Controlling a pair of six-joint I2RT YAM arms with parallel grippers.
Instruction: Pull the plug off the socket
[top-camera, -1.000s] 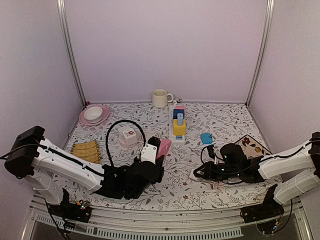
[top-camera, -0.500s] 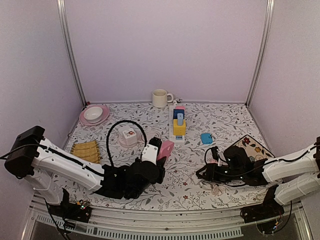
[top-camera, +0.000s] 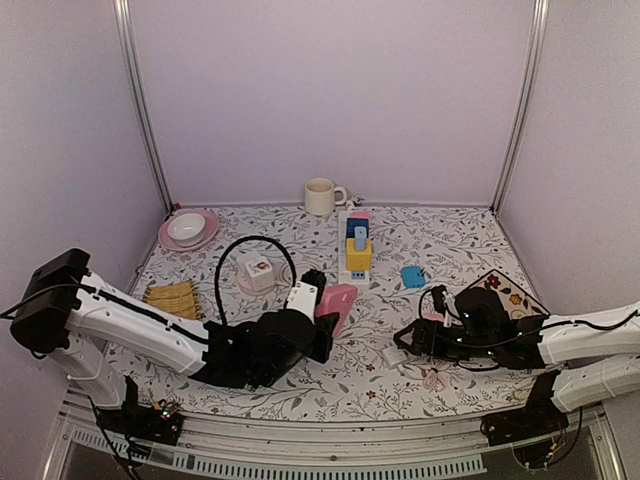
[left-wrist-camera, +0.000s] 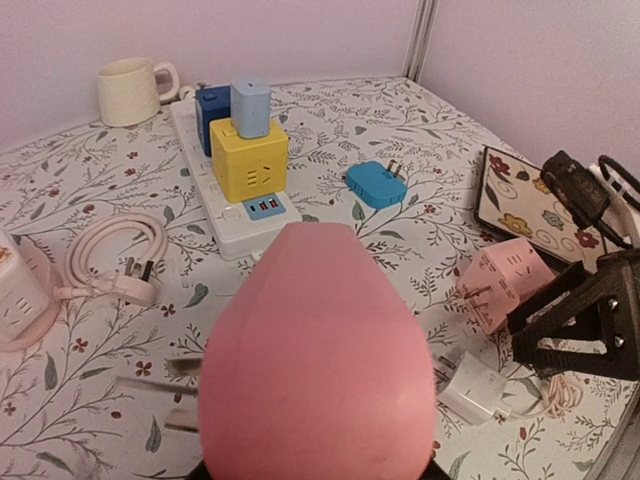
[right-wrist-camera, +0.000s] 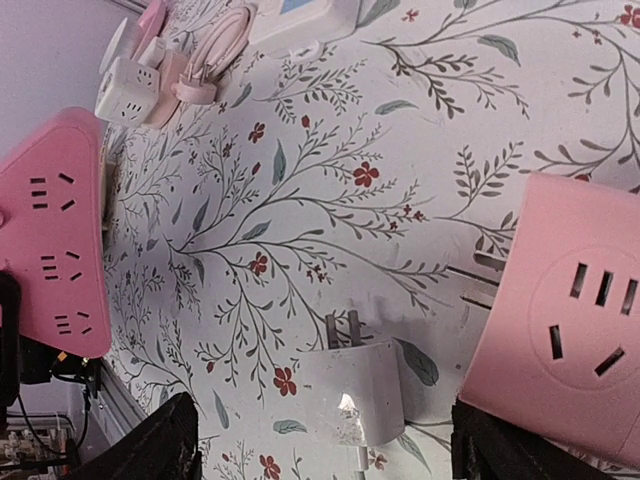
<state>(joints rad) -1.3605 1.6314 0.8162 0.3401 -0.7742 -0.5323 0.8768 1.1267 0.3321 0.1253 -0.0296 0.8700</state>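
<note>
A: Plug (right-wrist-camera: 350, 395) lies loose on the desk (top-camera: 450, 240), under the spread right claw (top-camera: 412, 343)?
B: Yes, and the left claw (top-camera: 320, 318) pinches the socket (top-camera: 338, 298). Raise the right one straight up, nudging nothing.

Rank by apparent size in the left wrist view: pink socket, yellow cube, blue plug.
1. pink socket, largest, but it is nearest the camera, so its real size is unsure
2. yellow cube
3. blue plug, smallest

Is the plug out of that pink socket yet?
Done: the white plug lies loose on the table, apart from the pink socket. In hand: the left claw grips that socket; the right claw stands open over the plug. Left: probably just setting the socket down.
</note>
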